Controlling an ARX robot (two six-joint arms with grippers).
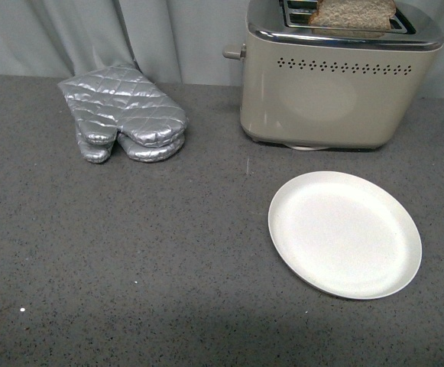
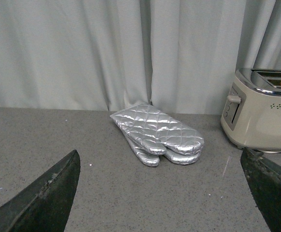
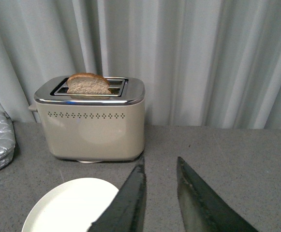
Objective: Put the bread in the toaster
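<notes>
Bread [image 1: 357, 13] in toaster [image 1: 330, 88] on speckled grey countertop [image 1: 130, 245], curtain [image 3: 203, 58] behind

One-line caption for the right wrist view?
Bread sits in the toaster slot; right gripper hangs empty beside the white plate.

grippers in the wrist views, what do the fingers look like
Only finger tips show. The left gripper has two dark, nearly black fingers tapering to wedge points, with scuffed, worn edges. The right gripper has the same dark blade-like fingers, slightly glossy. No cables, markings or arm links are visible.
</notes>
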